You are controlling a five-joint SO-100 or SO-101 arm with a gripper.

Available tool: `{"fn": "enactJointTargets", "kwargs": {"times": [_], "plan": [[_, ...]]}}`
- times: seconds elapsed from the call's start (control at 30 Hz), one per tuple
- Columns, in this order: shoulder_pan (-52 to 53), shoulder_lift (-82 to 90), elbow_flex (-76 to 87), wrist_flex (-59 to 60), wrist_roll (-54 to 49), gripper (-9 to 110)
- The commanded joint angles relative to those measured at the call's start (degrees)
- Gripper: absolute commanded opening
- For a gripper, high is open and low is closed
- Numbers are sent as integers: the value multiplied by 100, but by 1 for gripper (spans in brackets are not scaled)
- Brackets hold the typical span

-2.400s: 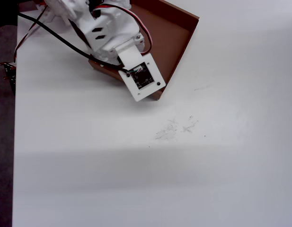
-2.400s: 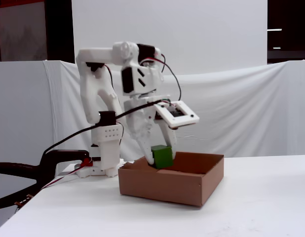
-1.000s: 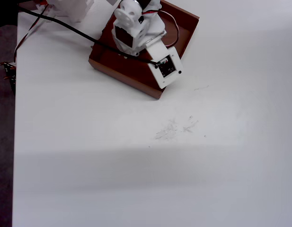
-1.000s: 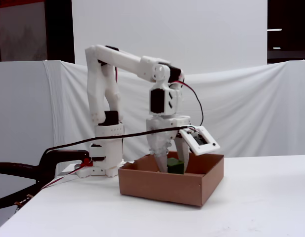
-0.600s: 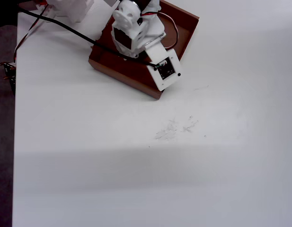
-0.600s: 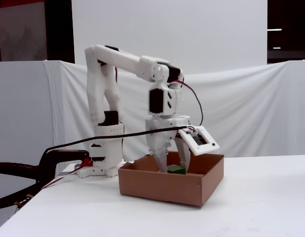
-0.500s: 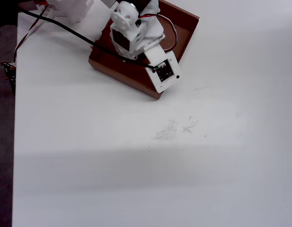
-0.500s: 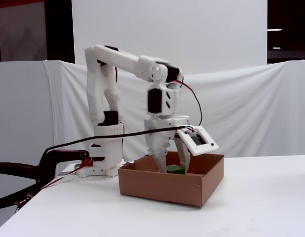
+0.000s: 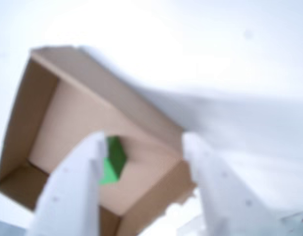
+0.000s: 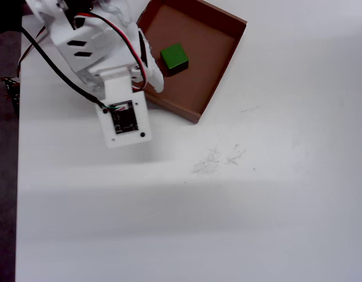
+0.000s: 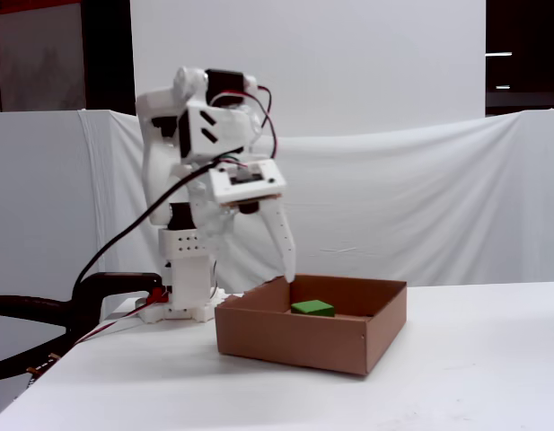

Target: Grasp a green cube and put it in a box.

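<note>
Resting on the floor of the box (image 10: pixel 219 61), the green cube (image 10: pixel 173 57) lies free near the middle. Above the box's edge, the gripper (image 9: pixel 141 147) hangs empty with its fingers (image 9: pixel 72 191) spread apart.

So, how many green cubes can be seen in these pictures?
1. The green cube lies on the floor of the box, free of the pincer, which is raised above the box's near-left edge in the fixed view. No other cube shows on the table.
</note>
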Motion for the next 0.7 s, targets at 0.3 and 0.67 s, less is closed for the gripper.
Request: {"fn": "enactJointTargets", "kwargs": {"times": [0.3, 0.67], "plan": [[1775, 2109, 1705, 176, 1178, 22], [2769, 3876, 3313, 202, 1556, 23]]}}
